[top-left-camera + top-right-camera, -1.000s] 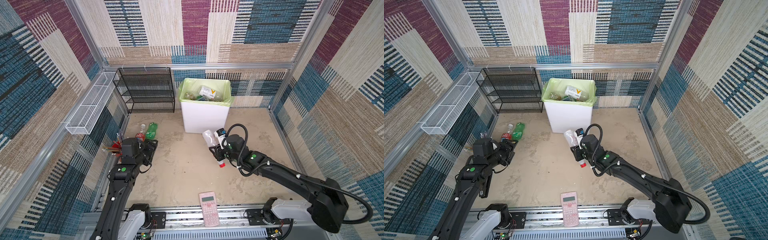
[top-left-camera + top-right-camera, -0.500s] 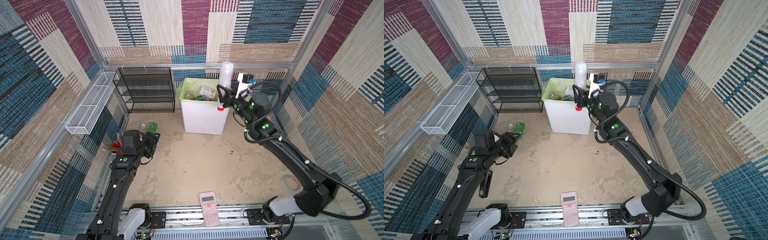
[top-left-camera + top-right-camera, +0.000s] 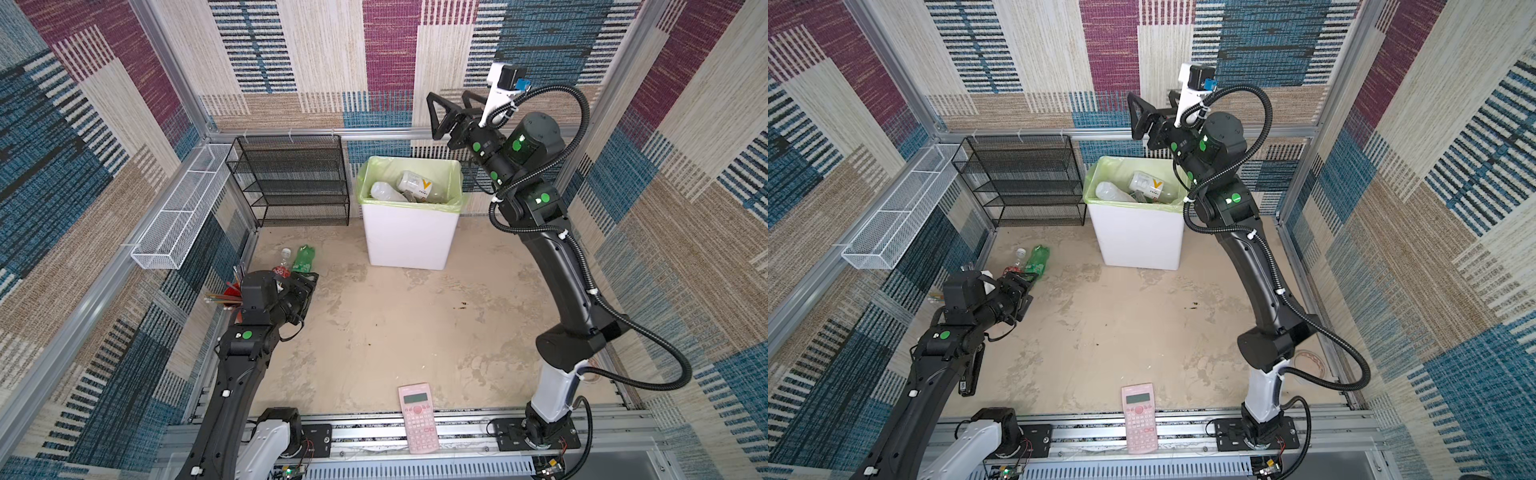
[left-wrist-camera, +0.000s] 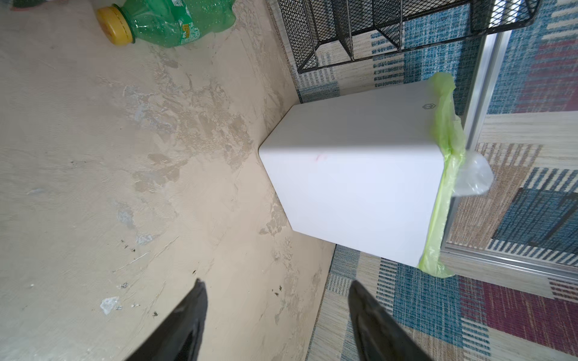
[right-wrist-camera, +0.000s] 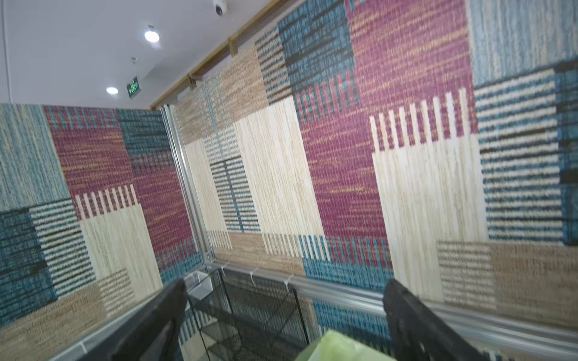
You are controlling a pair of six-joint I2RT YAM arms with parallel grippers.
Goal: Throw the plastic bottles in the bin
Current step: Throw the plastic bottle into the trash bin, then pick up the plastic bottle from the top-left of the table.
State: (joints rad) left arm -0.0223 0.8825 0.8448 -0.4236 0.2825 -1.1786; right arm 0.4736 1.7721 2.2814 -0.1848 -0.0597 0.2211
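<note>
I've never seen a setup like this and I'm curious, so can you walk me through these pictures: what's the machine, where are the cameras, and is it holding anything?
These are two robot arms bolted at the front of a walled-in beige surface. Two pictures look down from overhead and are nearly identical. The other two come from a camera on each arm's wrist. The right claw is raised high by the white bin, open and empty, and bottles lie inside the bin. The left claw is low over the surface, also open and empty, close to a green bottle and a red-labelled bottle. A pink calculator lies at the front, and a black mesh rack stands at the back.
</note>
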